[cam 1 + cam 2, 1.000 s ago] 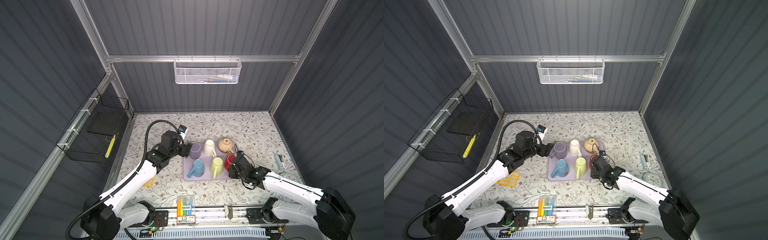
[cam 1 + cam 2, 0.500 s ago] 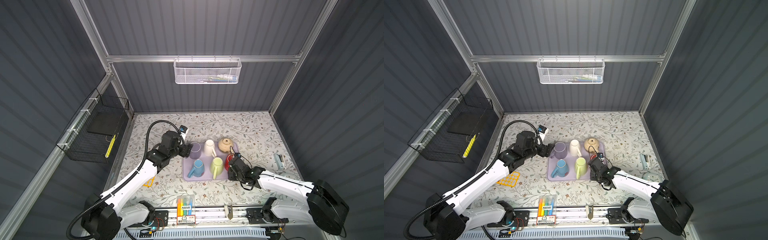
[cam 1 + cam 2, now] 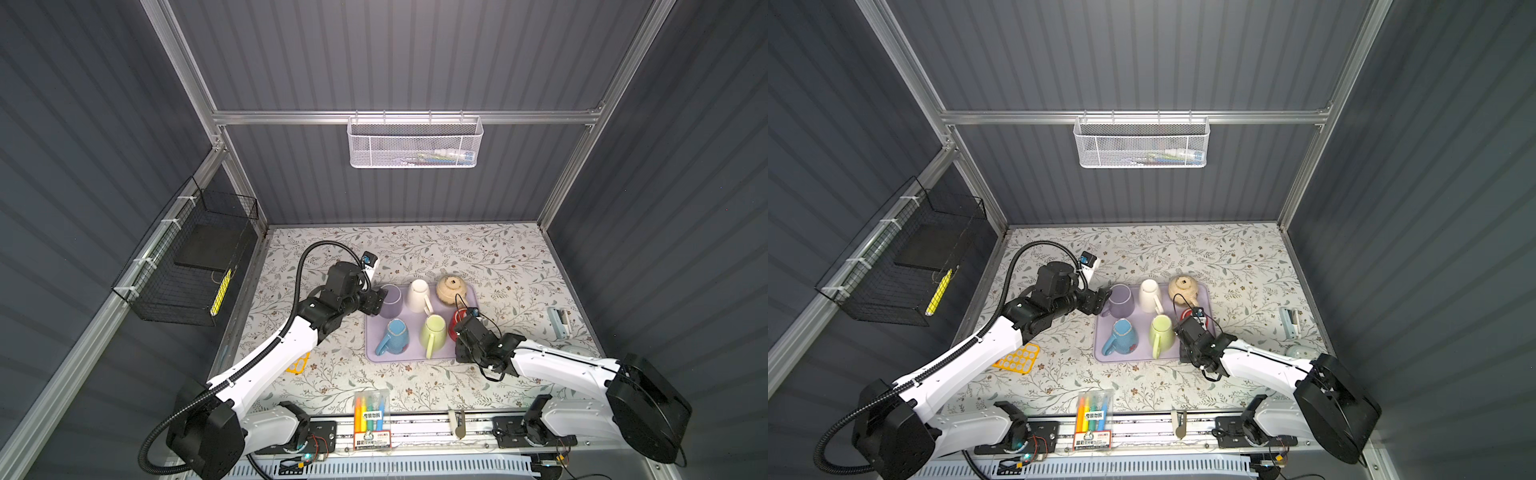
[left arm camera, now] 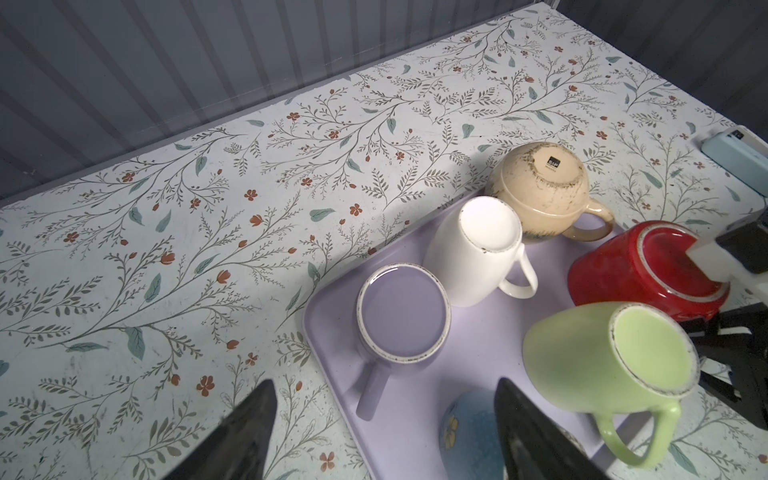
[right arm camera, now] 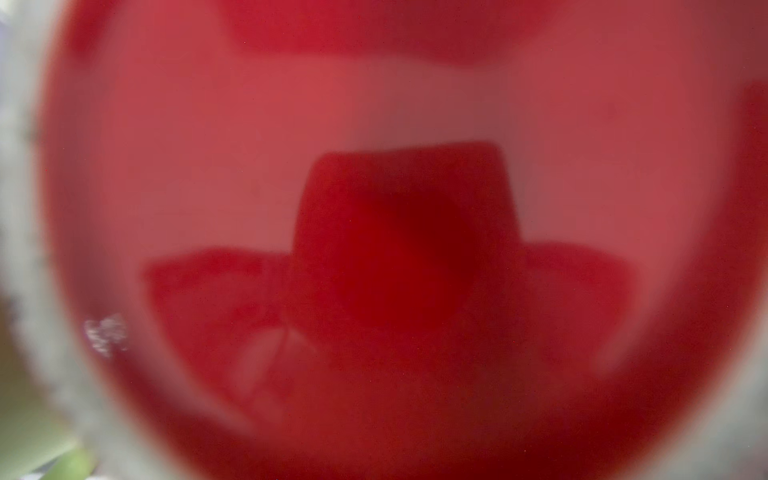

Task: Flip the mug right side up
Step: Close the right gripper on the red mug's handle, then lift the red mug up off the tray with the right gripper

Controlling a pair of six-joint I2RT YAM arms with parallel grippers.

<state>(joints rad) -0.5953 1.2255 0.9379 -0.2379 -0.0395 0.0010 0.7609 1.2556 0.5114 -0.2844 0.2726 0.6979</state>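
Several mugs stand upside down on a lilac tray [image 3: 411, 355]: purple [image 4: 403, 316], white [image 4: 473, 253], beige [image 4: 540, 187], green [image 4: 602, 357], blue [image 3: 395, 336] and red [image 4: 640, 270]. My right gripper [image 3: 459, 328] is pressed up to the red mug [image 3: 454, 321] at the tray's right edge. The mug's red base fills the right wrist view [image 5: 395, 249], so the jaws are hidden. My left gripper [image 4: 382, 436] hangs open at the tray's left edge, just short of the purple mug's handle [image 4: 372, 395], holding nothing.
A marker pack [image 3: 372, 405] lies at the front edge and a yellow stencil [image 3: 299, 365] lies under the left arm. A pale blue device [image 3: 559, 320] sits to the right. A black wire basket [image 3: 187, 266] hangs on the left wall and a white one [image 3: 413, 143] hangs on the back.
My right gripper has come down a little at the red mug and is closing. The left arm has barely moved.
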